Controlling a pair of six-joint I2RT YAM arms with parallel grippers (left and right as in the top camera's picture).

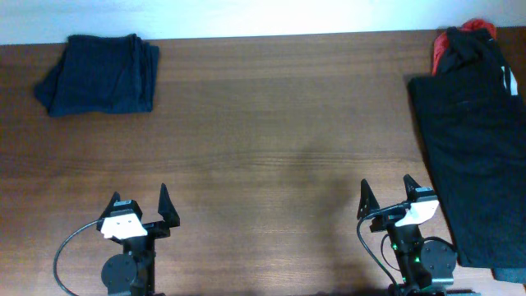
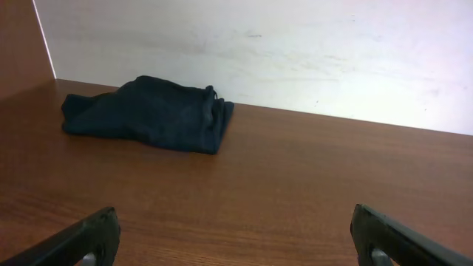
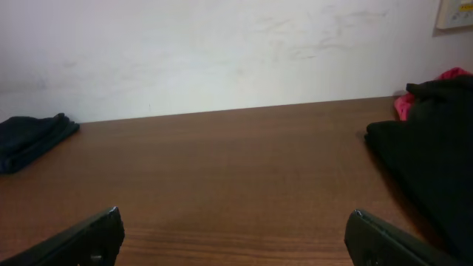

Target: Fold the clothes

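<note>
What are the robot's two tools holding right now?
Nothing. The left tool and the right tool are both open and empty.

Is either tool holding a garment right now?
No, the left tool and right tool both stand open and empty above the wooden table.

Brown wooden counter (image 1: pixel 271 148) carrying three dark garments.
A navy garment (image 1: pixel 99 74) lies folded in a compact bundle at the far left corner. Well apart from it, a black garment (image 1: pixel 477 156) is spread flat along the right edge, and its far end touches a bunched red-and-black piece (image 1: pixel 448 49).
</note>
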